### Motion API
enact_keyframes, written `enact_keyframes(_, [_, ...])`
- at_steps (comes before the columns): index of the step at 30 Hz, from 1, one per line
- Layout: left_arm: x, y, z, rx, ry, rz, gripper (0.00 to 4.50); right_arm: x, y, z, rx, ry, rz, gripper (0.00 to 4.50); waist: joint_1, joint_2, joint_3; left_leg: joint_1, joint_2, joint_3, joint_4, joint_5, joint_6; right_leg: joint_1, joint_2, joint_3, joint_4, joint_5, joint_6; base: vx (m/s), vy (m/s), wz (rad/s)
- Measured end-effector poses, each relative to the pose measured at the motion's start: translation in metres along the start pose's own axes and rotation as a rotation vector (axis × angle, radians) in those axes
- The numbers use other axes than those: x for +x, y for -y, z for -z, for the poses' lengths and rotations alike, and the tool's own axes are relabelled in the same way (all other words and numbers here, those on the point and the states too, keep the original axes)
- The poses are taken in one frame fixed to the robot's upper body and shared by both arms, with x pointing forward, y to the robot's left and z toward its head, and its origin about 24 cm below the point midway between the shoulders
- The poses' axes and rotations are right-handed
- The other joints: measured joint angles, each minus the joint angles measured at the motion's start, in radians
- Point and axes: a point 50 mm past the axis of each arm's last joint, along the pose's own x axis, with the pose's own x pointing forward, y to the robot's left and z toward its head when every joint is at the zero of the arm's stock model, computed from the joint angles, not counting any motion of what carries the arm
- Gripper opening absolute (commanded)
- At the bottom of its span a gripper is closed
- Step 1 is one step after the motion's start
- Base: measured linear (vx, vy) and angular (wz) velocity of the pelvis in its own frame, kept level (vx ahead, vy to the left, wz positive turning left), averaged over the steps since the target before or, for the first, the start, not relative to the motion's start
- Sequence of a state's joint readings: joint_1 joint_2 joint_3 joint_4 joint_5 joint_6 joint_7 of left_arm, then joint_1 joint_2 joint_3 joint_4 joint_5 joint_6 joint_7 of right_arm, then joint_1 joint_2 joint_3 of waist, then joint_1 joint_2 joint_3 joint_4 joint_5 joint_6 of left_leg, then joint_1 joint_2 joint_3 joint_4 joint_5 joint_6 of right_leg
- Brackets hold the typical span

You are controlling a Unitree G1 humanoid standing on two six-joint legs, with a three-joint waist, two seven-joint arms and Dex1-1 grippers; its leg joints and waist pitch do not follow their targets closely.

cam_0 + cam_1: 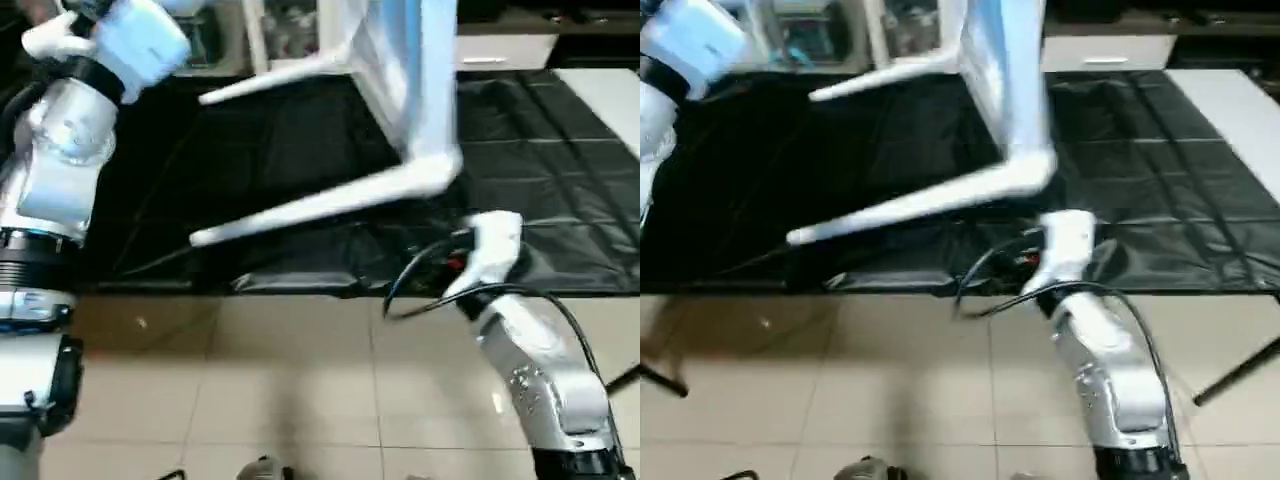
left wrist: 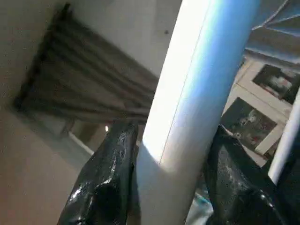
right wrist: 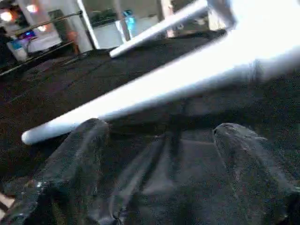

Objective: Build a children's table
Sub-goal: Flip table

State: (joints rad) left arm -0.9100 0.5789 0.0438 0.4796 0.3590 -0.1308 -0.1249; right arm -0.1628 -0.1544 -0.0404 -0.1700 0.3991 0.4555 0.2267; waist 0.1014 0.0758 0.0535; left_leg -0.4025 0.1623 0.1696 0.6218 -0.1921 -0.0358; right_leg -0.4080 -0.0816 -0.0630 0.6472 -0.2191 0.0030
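Note:
The children's table is tipped on its side, held up above the black cover. Its white tabletop (image 1: pixel 405 70) stands on edge, and two tapered legs point to the left: a near leg (image 1: pixel 320 205) and a far leg (image 1: pixel 275 80). My left arm (image 1: pixel 70 150) is raised at the upper left. In the left wrist view my left gripper (image 2: pixel 173 178) is shut on a white table leg (image 2: pixel 201 70), one black finger on each side. My right gripper (image 3: pixel 159 131) is open just under the near leg (image 3: pixel 154 86), with nothing between its fingers.
The black-covered work table (image 1: pixel 250 150) ends at a front edge close to my right wrist (image 1: pixel 495 245), with tiled floor (image 1: pixel 250 380) below. A black cable (image 1: pixel 410 280) loops beside that wrist. A white panel (image 1: pixel 610 100) lies at the right and shelving stands behind.

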Motion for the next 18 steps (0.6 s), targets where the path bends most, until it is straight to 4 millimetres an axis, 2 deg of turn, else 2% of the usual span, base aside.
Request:
enact_keyframes(4, [0.0,0.0,0.005,-0.156,-0.049,-0.047,1.9,0.005,-0.003,0.0,0.03,0.014,-0.012,4.47,0.003,-0.002,0.001,-0.002,0.0,0.003,0.0,0.0,0.0,0.0,-0.003,-0.002,0.0,0.001,0.0,0.0,0.0,0.0])
enact_keyframes(9, [0.0,-0.001,0.004,-0.254,-0.066,-0.072,1.9,0.012,-0.007,-0.005,0.082,0.064,-0.053,4.5,0.003,-0.013,0.006,-0.005,0.0,0.004,0.001,0.0,0.002,-0.001,-0.004,-0.003,-0.001,0.001,0.0,0.0,0.0,0.0])
enact_keyframes(14, [0.0,-0.001,0.0,-0.272,-0.072,-0.08,1.9,0.034,0.001,-0.024,0.156,0.161,-0.055,4.5,0.001,-0.013,0.006,-0.019,-0.001,0.005,0.005,0.005,0.011,-0.012,-0.007,-0.004,0.0,0.005,0.001,0.0,0.0,0.0])
enact_keyframes(18, [0.0,0.0,-0.002,-0.282,-0.077,-0.079,1.9,0.059,0.011,-0.034,0.262,0.192,-0.085,4.5,0.0,-0.013,0.006,-0.022,-0.001,0.005,0.008,0.006,0.015,-0.014,-0.008,-0.006,0.001,0.006,0.0,0.0,0.0,0.0])
